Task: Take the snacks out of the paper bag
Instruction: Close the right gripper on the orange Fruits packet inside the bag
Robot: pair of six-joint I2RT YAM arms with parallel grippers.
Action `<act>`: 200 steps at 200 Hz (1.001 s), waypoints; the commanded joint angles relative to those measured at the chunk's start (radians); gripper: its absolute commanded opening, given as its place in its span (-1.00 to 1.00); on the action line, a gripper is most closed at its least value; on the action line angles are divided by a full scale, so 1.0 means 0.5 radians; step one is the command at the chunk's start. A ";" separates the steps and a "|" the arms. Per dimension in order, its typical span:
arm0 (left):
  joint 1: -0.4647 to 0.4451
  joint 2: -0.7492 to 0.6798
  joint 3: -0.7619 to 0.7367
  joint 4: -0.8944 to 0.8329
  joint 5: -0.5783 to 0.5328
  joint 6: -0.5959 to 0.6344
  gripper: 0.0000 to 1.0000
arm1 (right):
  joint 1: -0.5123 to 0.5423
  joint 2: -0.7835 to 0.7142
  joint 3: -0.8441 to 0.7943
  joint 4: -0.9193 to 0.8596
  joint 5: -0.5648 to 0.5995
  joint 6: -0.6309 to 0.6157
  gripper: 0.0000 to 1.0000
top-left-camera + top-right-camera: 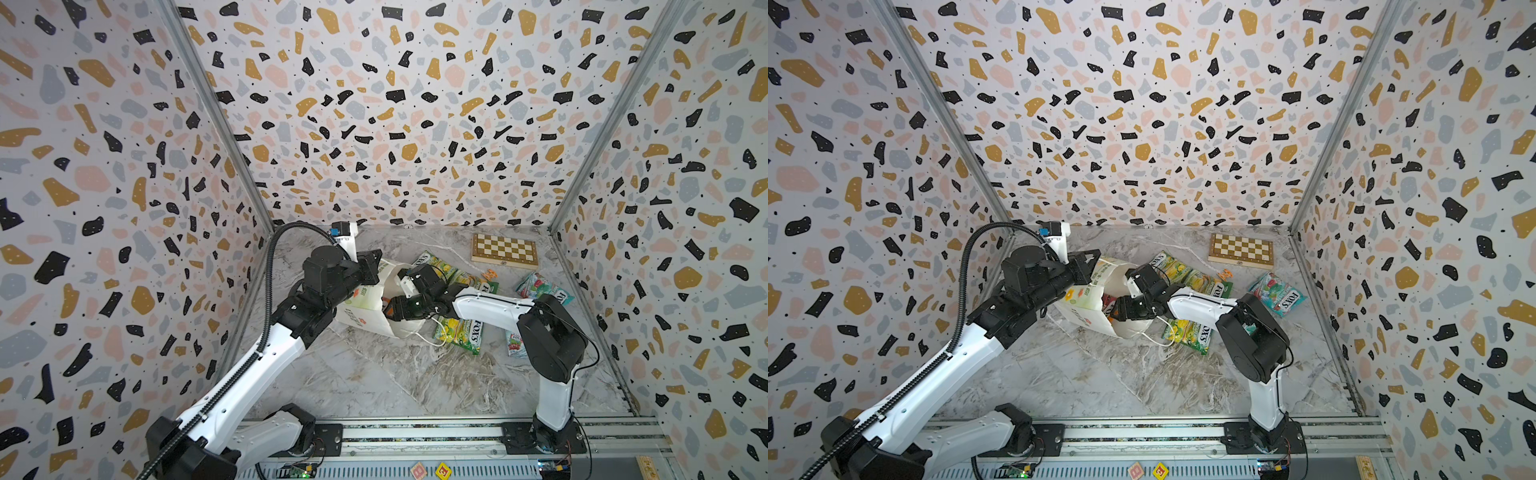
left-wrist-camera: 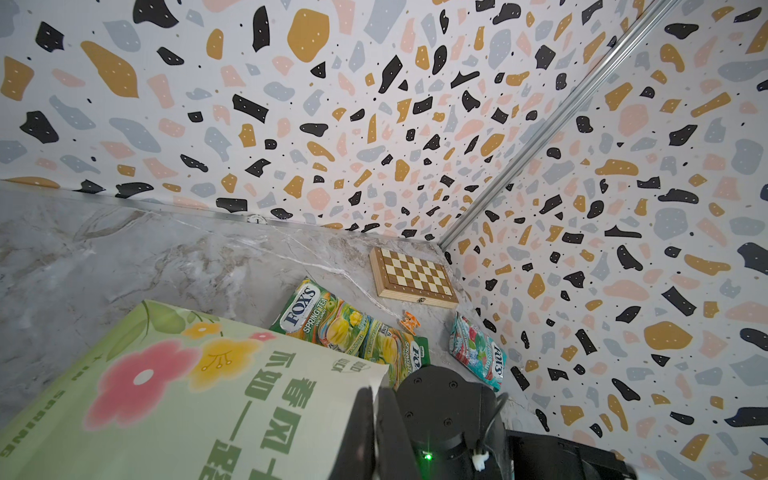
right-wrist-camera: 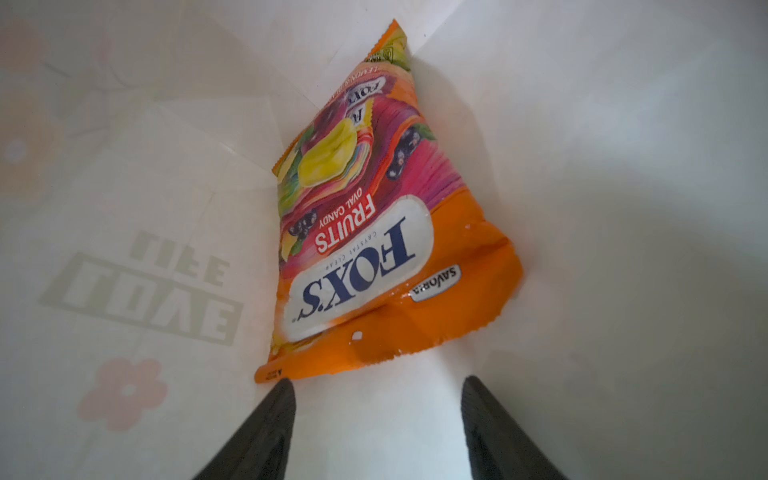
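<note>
At the left of the marble table (image 1: 374, 374), the left gripper (image 2: 376, 399) is clamped, fingers pressed together, on the edge of the paper bag's (image 1: 359, 318) green flowered side. That pinch appears meant to lift the wall and hold the mouth wide for the other arm. The bag lies on its side in both top views. Its long axis runs roughly left to right, with the base under the left arm and the open mouth facing right. One white cord handle (image 1: 432, 338) trails onto the table.

Deep inside, the orange packet (image 3: 374, 249) leans in a fold of the white lining. Its length runs along the bag's depth, the sealed orange end with the "FOX'S" label nearest the mouth and the far end pointing toward the base. The right gripper (image 3: 378, 382) is reached into the mouth with its jaws apart, empty, just short of that near end. It looks lined up to close on the seal.

To the right of the bag, green packets (image 1: 436, 264) and teal packets (image 1: 540, 286) lie flat and loose on the table, already out. A small orange trinket (image 1: 490, 274) sits between them and a chessboard (image 1: 503, 249) stands by the back wall. By the look of it, this orange packet is the last one left to pull.
</note>
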 commanded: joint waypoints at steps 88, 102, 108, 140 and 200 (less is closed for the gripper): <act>-0.059 0.139 0.224 0.195 0.077 -0.032 -1.00 | 0.032 0.156 0.019 0.195 0.185 0.398 0.28; -0.069 0.162 0.249 0.196 0.080 -0.032 -1.00 | 0.032 0.159 -0.003 0.276 0.179 0.446 0.28; -0.075 0.168 0.260 0.196 0.083 -0.033 -1.00 | 0.032 0.155 -0.013 0.309 0.177 0.465 0.28; -0.094 0.194 0.291 0.201 0.112 -0.043 -1.00 | 0.035 0.136 -0.091 0.537 0.166 0.580 0.28; -0.112 0.204 0.308 0.226 0.169 -0.084 -1.00 | 0.035 0.147 -0.227 0.924 0.089 0.749 -0.05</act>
